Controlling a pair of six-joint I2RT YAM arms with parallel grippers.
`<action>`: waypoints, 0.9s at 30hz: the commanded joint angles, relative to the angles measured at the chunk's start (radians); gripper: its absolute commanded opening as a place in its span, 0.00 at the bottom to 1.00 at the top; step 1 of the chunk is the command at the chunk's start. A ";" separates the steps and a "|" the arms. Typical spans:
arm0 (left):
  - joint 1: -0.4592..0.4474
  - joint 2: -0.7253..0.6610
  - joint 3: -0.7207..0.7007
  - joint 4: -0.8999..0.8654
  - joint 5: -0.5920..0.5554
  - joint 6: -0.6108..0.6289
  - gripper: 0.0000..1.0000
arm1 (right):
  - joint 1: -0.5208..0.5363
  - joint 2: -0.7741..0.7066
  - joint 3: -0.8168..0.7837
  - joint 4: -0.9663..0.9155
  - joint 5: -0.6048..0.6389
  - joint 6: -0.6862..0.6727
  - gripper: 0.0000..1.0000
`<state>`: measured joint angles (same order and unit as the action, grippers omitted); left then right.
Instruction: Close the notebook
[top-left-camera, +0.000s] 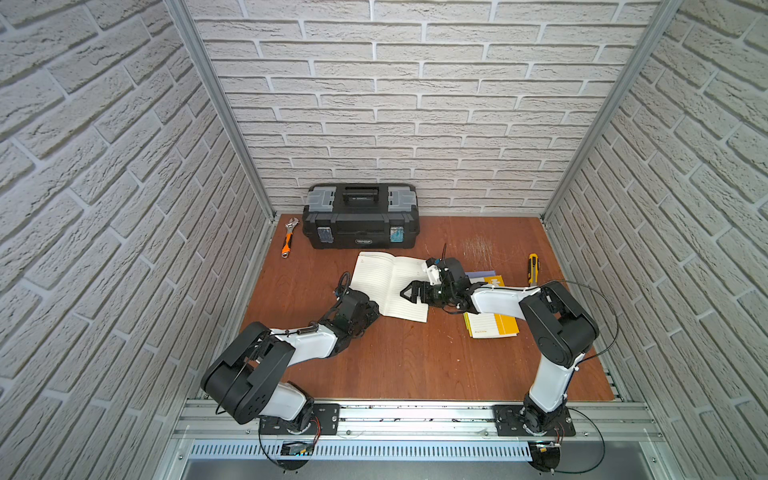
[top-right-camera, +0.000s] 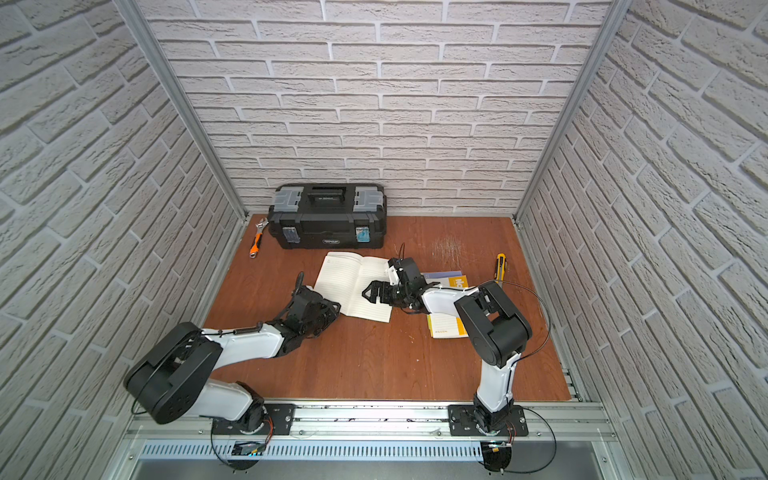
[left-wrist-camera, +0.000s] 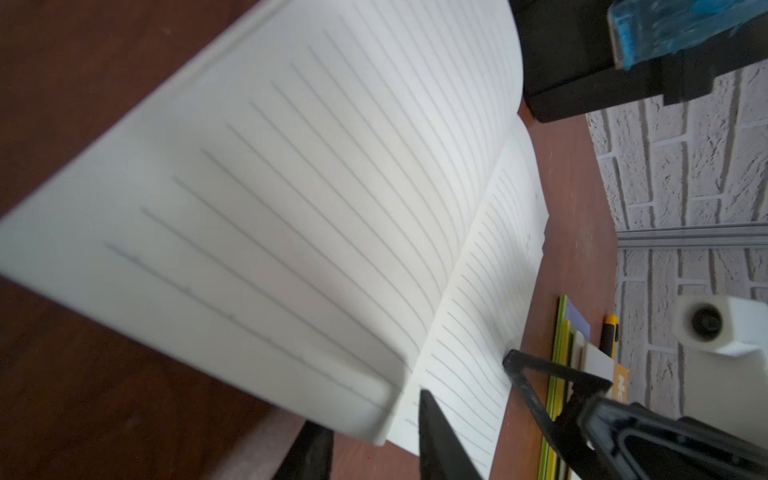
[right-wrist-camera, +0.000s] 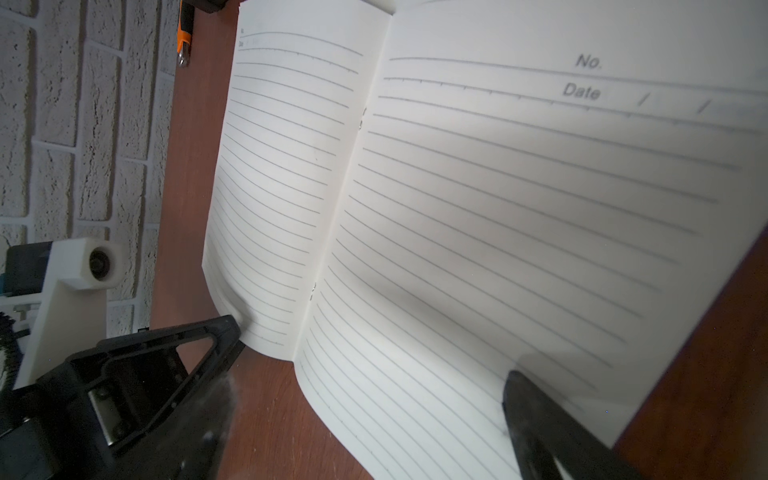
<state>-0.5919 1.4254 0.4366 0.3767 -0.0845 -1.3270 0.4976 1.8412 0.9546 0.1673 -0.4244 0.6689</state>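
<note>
Left gripper (left-wrist-camera: 370, 411) fingers (left-wrist-camera: 436, 432) are closing around the near corner of the left half of the notebook (top-left-camera: 382, 282), which lies open mid-table, while the right gripper (right-wrist-camera: 372, 353) hangs with fingers (right-wrist-camera: 536, 415) spread wide over the right page, its wrist covering that page's outer edge. Yellow booklets (top-left-camera: 494, 328) sit beside the right page, under the right arm (top-left-camera: 498, 299); a knife (top-left-camera: 532, 268) lies farther right, a toolbox (top-left-camera: 360, 216) stands behind the notebook, and a wrench (top-left-camera: 288, 239) lies left of it. White brick walls (top-left-camera: 415, 104) close in the red-brown wooden table (top-left-camera: 395, 365) on three sides.
</note>
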 joint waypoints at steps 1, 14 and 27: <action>-0.001 -0.017 0.015 0.055 -0.042 0.020 0.35 | -0.001 0.014 -0.003 -0.034 0.007 -0.014 1.00; -0.025 -0.015 0.009 0.162 -0.049 0.037 0.36 | -0.003 0.023 -0.009 -0.033 0.005 -0.017 1.00; -0.048 -0.104 0.065 -0.025 -0.112 0.142 0.27 | -0.002 0.030 -0.017 -0.020 -0.002 -0.012 1.00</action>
<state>-0.6357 1.3571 0.4686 0.4076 -0.1478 -1.2404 0.4973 1.8431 0.9546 0.1680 -0.4282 0.6655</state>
